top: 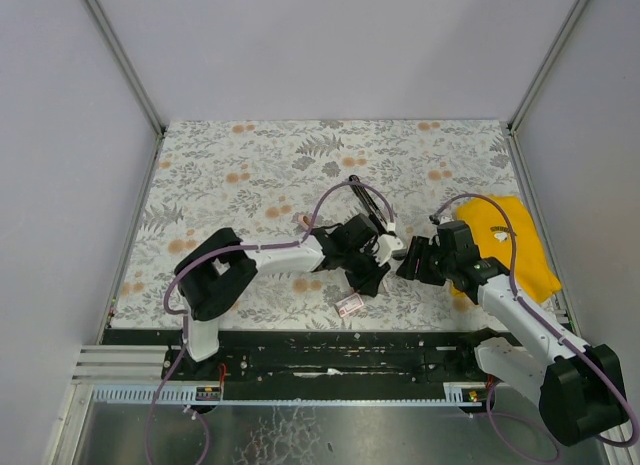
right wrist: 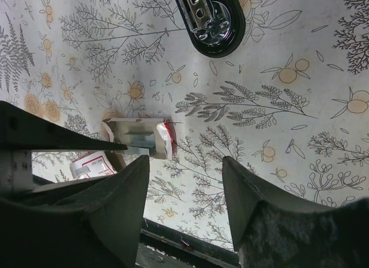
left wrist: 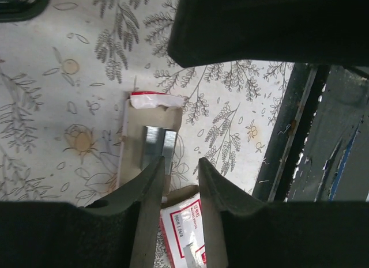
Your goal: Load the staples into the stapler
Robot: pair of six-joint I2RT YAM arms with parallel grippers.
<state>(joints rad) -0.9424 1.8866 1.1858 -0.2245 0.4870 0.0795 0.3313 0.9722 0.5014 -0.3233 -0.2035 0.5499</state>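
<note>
Top external: by the desk's point(top: 250, 155) near edge my left hand point(left wrist: 177, 170) hangs barely parted above the boxed staples point(left wrist: 157, 142), gripping nothing. My right hand point(right wrist: 184, 178) gapes empty. The stapler point(top: 368, 200) lies mid-desk on floral cover, a yellow cloth point(top: 515, 250) at the right edge, grey walls point(top: 330, 45) beyond.

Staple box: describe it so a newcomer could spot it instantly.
On the floral tablecloth, look near the near edge, just below the left gripper. The staple box is a small open cardboard tray holding a silver staple strip. Its red-and-white print sets it apart from the black stapler and yellow cloth.
</note>
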